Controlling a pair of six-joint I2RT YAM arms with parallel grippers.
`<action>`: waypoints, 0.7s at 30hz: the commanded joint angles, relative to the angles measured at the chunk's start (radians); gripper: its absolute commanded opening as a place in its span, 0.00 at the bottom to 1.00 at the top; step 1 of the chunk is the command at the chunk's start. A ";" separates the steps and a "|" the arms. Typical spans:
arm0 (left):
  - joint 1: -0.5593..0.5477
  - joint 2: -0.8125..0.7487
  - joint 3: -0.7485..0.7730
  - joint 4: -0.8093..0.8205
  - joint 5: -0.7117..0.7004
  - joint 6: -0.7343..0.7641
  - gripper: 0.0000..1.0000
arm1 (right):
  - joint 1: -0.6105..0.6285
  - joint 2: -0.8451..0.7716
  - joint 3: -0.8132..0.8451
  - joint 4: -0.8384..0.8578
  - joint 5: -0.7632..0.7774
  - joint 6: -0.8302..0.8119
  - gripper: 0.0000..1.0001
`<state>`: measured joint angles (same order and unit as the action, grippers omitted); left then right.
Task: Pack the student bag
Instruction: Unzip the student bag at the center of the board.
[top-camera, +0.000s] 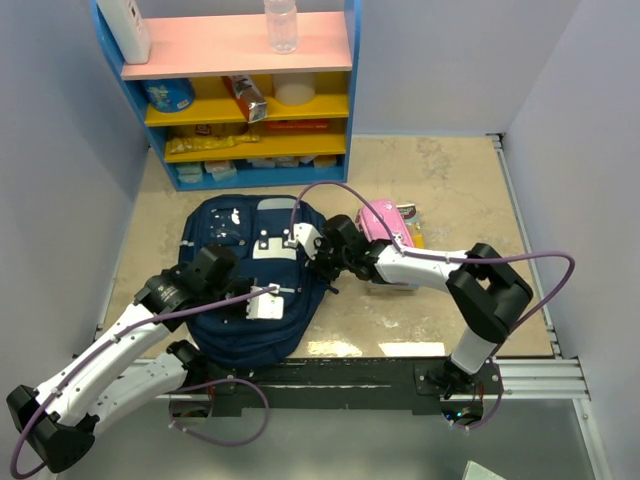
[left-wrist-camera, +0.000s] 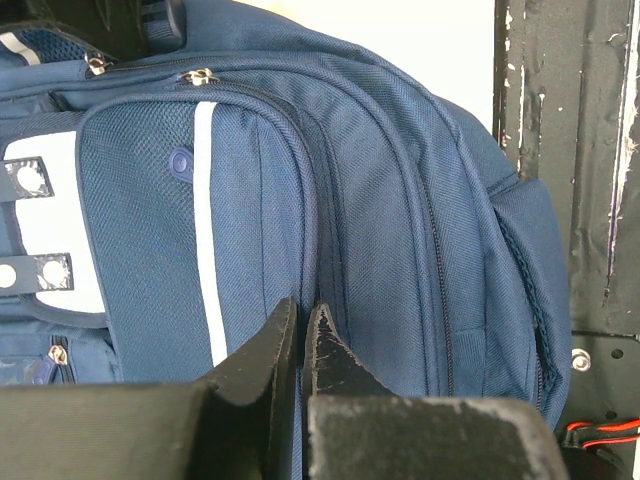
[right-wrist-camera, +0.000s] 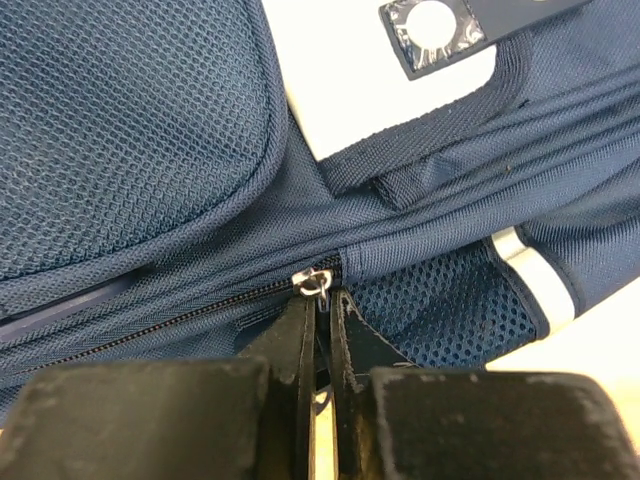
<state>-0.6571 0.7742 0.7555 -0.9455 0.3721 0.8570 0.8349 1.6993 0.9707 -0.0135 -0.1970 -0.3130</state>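
The student bag (top-camera: 240, 290) lies flat on the table, navy with light stripes and a white patch. My left gripper (top-camera: 268, 298) rests on its lower front. In the left wrist view that gripper (left-wrist-camera: 303, 308) is shut, its tips pressed against a seam of the bag (left-wrist-camera: 400, 230); whether fabric is pinched I cannot tell. My right gripper (top-camera: 298, 240) is at the bag's upper right side. In the right wrist view it (right-wrist-camera: 322, 297) is shut on the pull tab hanging from a silver zipper slider (right-wrist-camera: 314, 279), beside a mesh pocket (right-wrist-camera: 440, 300).
A pink pencil case (top-camera: 385, 225) lies right of the bag, under my right forearm. A blue shelf unit (top-camera: 245, 100) with snacks and boxes stands at the back, a clear bottle (top-camera: 281, 25) on top. Grey walls close both sides. A black rail (top-camera: 350, 375) runs along the near edge.
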 joint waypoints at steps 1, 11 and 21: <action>0.001 -0.007 0.042 0.020 0.002 -0.004 0.00 | -0.002 -0.081 0.002 0.044 0.011 0.032 0.00; 0.001 0.031 0.042 0.097 -0.042 -0.093 0.00 | 0.016 -0.217 -0.067 -0.012 0.051 0.156 0.00; 0.001 0.008 0.085 0.241 -0.081 -0.229 0.00 | 0.164 -0.173 -0.076 -0.121 0.146 0.336 0.00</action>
<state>-0.6575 0.8059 0.7746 -0.8719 0.3668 0.7235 0.9176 1.5299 0.8948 -0.1074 -0.0692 -0.0940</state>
